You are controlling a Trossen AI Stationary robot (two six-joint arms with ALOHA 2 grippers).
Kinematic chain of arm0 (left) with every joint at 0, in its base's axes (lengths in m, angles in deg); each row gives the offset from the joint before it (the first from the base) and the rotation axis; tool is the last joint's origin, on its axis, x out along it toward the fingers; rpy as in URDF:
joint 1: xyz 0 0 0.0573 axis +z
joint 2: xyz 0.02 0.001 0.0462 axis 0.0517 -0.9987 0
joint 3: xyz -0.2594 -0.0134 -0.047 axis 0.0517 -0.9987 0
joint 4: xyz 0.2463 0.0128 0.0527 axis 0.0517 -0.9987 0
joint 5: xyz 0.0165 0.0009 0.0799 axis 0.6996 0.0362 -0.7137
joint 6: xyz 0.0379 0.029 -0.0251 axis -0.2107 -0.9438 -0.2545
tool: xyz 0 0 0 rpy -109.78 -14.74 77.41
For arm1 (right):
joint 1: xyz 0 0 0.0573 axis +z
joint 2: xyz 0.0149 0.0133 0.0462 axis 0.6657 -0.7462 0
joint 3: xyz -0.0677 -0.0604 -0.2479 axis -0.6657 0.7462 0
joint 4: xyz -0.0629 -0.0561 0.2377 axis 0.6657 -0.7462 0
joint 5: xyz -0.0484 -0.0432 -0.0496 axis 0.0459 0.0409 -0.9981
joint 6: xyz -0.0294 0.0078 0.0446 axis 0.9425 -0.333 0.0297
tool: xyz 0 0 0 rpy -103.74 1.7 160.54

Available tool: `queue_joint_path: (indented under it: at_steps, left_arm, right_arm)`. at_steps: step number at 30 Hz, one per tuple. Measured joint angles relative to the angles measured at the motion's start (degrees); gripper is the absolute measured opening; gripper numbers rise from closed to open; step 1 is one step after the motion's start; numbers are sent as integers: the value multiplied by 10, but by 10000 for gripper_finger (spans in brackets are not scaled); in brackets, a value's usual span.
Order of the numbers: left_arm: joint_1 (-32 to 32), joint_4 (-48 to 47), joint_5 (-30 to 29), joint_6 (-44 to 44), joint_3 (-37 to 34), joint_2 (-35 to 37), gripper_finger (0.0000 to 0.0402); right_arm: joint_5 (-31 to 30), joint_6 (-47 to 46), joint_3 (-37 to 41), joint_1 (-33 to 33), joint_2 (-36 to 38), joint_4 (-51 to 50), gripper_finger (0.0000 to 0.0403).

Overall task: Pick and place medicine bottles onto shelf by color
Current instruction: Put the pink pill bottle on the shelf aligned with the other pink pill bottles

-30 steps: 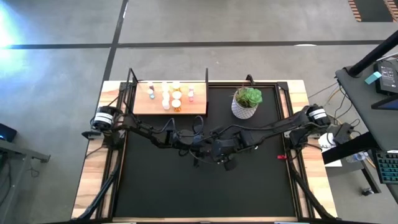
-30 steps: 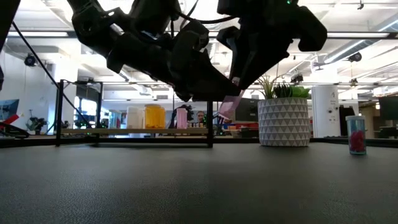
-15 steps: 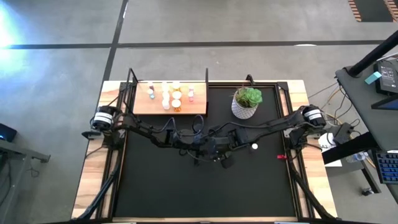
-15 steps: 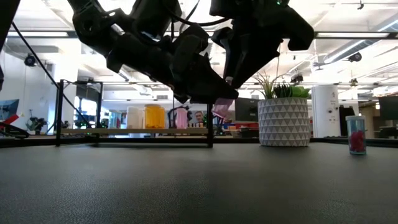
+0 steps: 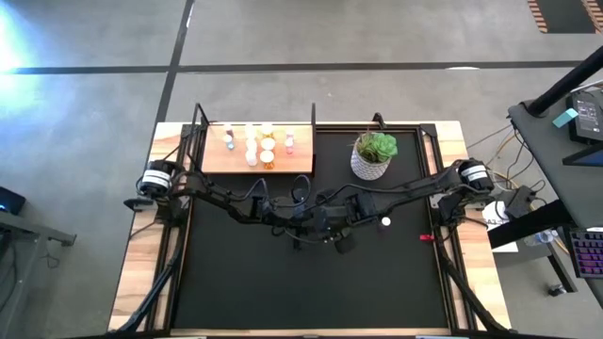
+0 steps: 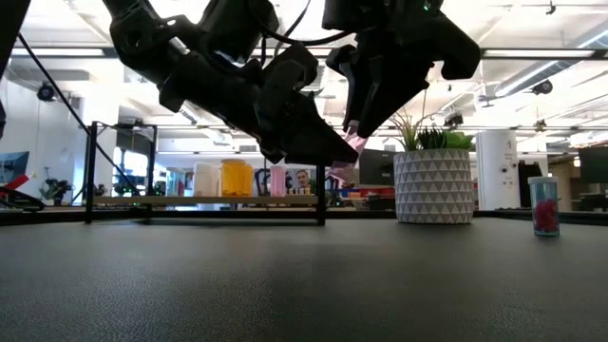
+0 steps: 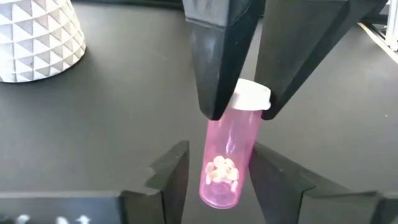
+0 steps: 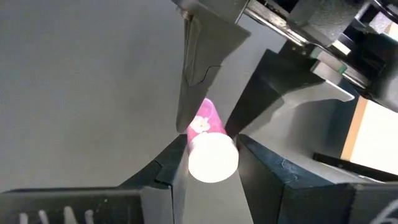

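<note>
Pink bottle between two grippers
Right gripper [image 7: 239, 106] clamps the pink bottle [image 7: 227, 162] at its cap; left gripper [image 7: 214, 180] brackets its base, contact unclear.

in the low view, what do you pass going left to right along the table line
black-posted light-wood shelf with white bottle, orange bottle, pink bottle → white faceted pot with green plant → small clear container of red bits

Light: bright, even, from ceiling strips [image 6: 532, 54] | Glare: floor [image 5: 14, 42] at upper left | Silhouette: dark arms [image 6: 285, 85] backlit | Blur: near mat [image 6: 304, 304] soft
</note>
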Motion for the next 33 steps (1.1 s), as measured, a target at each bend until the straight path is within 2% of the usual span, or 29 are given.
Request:
queue_joint_path:
  at_steps: [10, 16, 26, 33]
  left_arm:
    - [0, 1, 2, 0, 0, 0, 113]
    - [0, 2, 2, -1, 0, 0, 92]
    - [0, 3, -1, -1, 0, 0, 88]
    - [3, 4, -3, 0, 0, 0, 87]
  right_arm:
    - [-1, -1, 0, 0, 0, 0, 113]
    - [-1, -17, 0, 0, 0, -2, 136]
    - [1, -27, 0, 0, 9, -4, 180]
    - [1, -13, 3, -1, 59, -61, 194]
